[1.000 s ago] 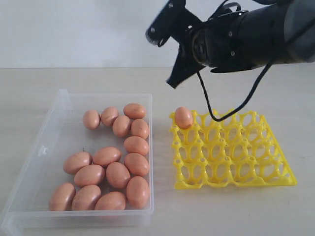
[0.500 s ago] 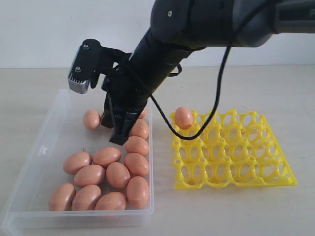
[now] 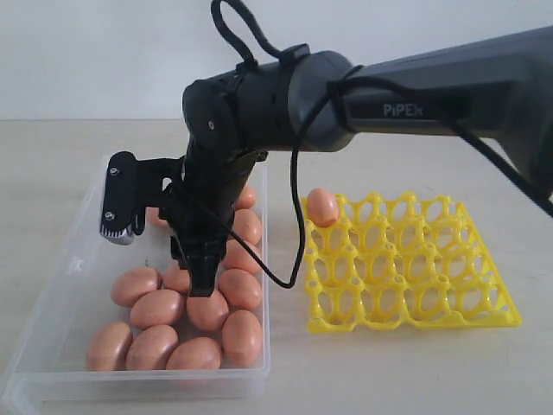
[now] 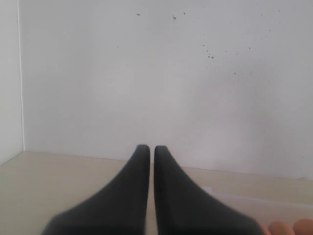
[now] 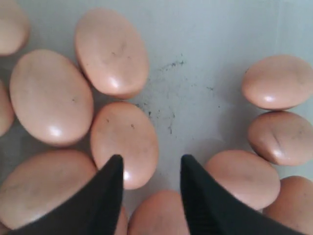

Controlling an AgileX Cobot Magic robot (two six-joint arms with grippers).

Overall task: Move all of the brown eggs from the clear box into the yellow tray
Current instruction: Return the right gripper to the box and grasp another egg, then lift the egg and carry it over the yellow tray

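Eggs (image 3: 157, 308) lie mostly in the clear box (image 3: 86, 233) on the left. One egg (image 3: 322, 207) sits in the far left cup of the yellow tray (image 3: 415, 259). A moment ago the right claw (image 5: 151, 159) was up high, away from the eggs. Now it is down in the box, jaws apart, holding nothing. I think it will grab the egg under it (image 5: 124, 142) next. The eggs are smooth, brown and oval. The left claw (image 4: 151, 149) is pinched closed and holds nothing.

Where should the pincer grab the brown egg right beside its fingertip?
Across its narrow middle, straight down from above. The brown egg lies on its side on the clear box floor, its long way in line with the fingers of the open right pincer, so they would likely close on its long sides.
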